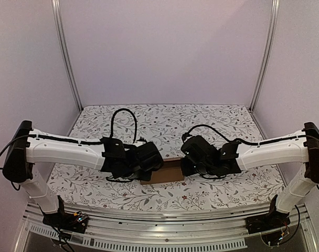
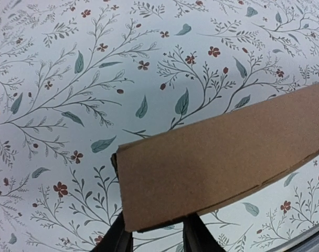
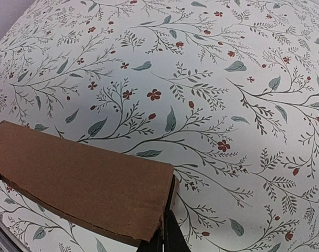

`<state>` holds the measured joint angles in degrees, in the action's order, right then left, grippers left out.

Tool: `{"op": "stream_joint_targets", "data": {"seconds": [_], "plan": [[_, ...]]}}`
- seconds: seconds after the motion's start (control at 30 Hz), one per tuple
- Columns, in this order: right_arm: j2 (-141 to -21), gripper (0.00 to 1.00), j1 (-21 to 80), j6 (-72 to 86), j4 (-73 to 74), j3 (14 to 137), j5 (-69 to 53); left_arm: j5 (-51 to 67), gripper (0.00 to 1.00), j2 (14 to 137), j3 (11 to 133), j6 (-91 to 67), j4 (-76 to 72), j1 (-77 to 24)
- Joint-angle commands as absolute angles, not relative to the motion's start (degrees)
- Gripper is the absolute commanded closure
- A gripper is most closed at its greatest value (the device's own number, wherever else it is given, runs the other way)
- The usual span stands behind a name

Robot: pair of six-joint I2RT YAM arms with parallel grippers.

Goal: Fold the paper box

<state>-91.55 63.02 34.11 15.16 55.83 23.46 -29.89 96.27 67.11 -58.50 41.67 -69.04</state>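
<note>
Black fingers sat nearest, at the 6 o'clock edge of both wrist views. On the left gripper they stood spread, with a plain gap between them. The near edge of the box lay over that gap and was not clamped. On the right gripper they were pressed together, right under the box's 3 o'clock corner. I could not tell whether a thin edge of cardboard was nipped between them.

Just beyond the fingers lay the box itself, plain brown, long and low. It sat on the flowered cloth a little toward 6 o'clock from the table's middle, with one gripper at each end: left at 9 o'clock, right at 3 o'clock. Its top looked open, and a seam ran along the long side in the left wrist view. Both ends were mostly hidden by the grippers from above.

I judged the folding to be late on, with the body formed and the work now at the ends. The next move, as I read it, called for the right side to steady the box. Meanwhile the spread left fingers would line up squarely on the 9 o'clock end before closing, so the light cardboard would not skid or buckle.

Farther out, toward 12 o'clock, there was only patterned cloth and pale walls.
</note>
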Motion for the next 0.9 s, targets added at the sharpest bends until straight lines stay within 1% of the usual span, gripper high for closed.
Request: {"op": "stream_joint_targets", "data": {"seconds": [0.0,0.23,0.37,0.53,0.57,0.6,0.7,0.77,0.8,0.87], "plan": [[-96.2,1.0,63.37,31.16,17.9,56.47,26.23,-22.43,0.66,93.72,62.82,-55.91,39.38,-70.05],[-98.28,1.0,62.71,28.96,16.37,56.95,27.28,-21.36,0.56,86.0,57.55,-52.7,37.87,-68.73],[-98.53,1.0,62.51,27.78,14.86,56.74,27.17,-20.2,0.54,80.4,55.41,-49.81,37.47,-66.99],[-99.33,1.0,62.4,25.09,12.82,56.47,26.64,-15.44,0.54,73.18,55.11,-42.83,33.62,-65.21],[-99.5,1.0,62.28,24.18,12.23,56.43,26.37,-14.66,0.56,72.38,55.56,-41.88,33.37,-64.26],[-99.7,1.0,62.24,23.69,11.57,56.35,26.13,-13.58,0.61,71.92,55.95,-41.02,33.07,-63.06],[-99.99,1.0,62.17,21.66,9.5,56.13,25.27,-10.79,0.85,72.0,57.38,-38.52,31.17,-59.16],[-100.02,1.0,62.19,20.47,7.71,55.69,24.83,-9.55,0.96,72.89,58.07,-36.93,28.54,-57.01],[-100.06,1.0,62.22,19.68,7.01,55.56,24.67,-8.86,1.0,73.58,58.55,-36.01,27.29,-56.17],[-100.52,1.0,62.2,18.6,5.82,55.55,24.19,-8.19,1.0,75.34,59.43,-34.29,24.49,-54.94]]}}
